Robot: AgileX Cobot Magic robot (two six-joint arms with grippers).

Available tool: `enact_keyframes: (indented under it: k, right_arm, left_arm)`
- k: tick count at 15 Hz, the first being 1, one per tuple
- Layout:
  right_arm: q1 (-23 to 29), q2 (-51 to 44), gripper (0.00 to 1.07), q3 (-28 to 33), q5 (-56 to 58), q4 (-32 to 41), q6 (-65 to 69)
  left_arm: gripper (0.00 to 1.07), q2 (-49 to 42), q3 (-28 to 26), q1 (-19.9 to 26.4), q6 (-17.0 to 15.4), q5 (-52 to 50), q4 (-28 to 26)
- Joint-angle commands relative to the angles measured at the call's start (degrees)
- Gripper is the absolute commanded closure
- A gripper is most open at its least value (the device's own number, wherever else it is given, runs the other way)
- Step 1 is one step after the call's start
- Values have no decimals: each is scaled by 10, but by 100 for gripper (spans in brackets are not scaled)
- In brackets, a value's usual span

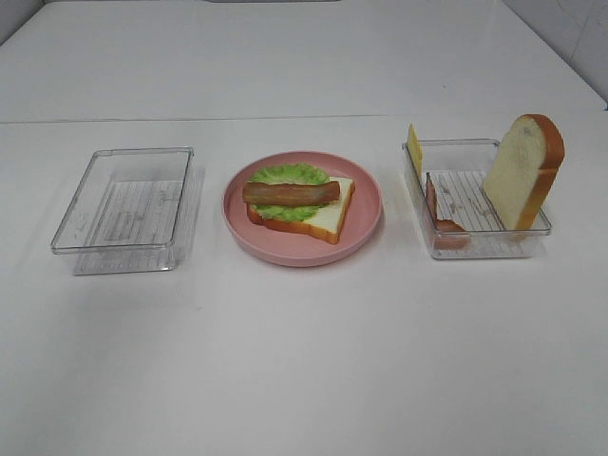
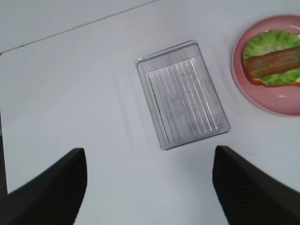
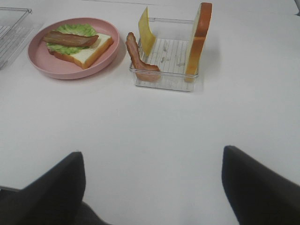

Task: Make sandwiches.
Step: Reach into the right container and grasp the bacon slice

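With left pincer (image 2: 149, 150) and right pincer (image 3: 151, 152) spread and empty, pinch the upright cheese slice (image 3: 146, 29) in the right-hand tray (image 3: 164, 83) by its top edge and lay flat on the bacon strip (image 3: 70, 38) of the sandwich (image 3: 92, 52) on the pink plate (image 3: 47, 66).

The pink plate (image 2: 243, 89) runs off the edge of the left wrist picture, taking part of the lettuce (image 2: 272, 44) and one end of the bacon strip (image 2: 274, 61) with it. The bread slice (image 1: 328, 220) under them barely shows there. Both fingers (image 2: 51, 187) of the left gripper (image 2: 149, 150) are cut by the picture's edge, and so are those of the right gripper (image 3: 152, 151). The right wrist camera catches only a corner of the left tray (image 3: 11, 33). The cheese slice (image 1: 414, 149) stands inside the right tray (image 1: 475, 249), near its far left corner
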Motion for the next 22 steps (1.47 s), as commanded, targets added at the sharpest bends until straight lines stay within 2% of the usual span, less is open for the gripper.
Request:
enact_keyframes:
  k: [1,3,4,6,8,9,11,14,16,17,18,22]
  right_arm:
    - [-3,-8,32,0,-12,11,32]
    - [-3,-3,36,-6,-34,15,66]
    - [-3,1,36,-7,-40,15,66]
    - [-3,28,37,-9,-67,15,66]
    - [-3,97,37,-10,-111,21,66]
    - [-3,128,37,-13,-120,21,66]
    - [-3,198,37,-17,-154,30,66]
    - [-3,289,37,-54,-195,34,50]
    - [-3,369,37,-112,-196,37,28]
    - [-3,443,37,-177,-185,49,1]
    - [-3,443,37,-177,-185,49,1]
    - [-3,592,37,-296,-121,132,-68]
  left_arm:
    - [35,-143,134,-1,-20,42,-2]
    - [35,-242,238,-1,-30,33,-2]
    - [35,-269,265,-1,-30,32,-2]
    - [35,-368,355,-1,-30,12,-2]
    - [35,-493,449,-1,-30,-25,-2]
    - [35,-539,478,-1,-30,-42,-2]
    - [35,-606,520,-1,-30,-62,-2]
    - [35,-667,563,-1,-30,-86,-2]
    - [35,-702,594,-1,-30,-104,-2]
    - [35,-728,601,-1,-28,-99,2]
    - [35,-728,601,-1,-28,-99,2]
    - [35,-741,607,-1,-28,-91,-18]
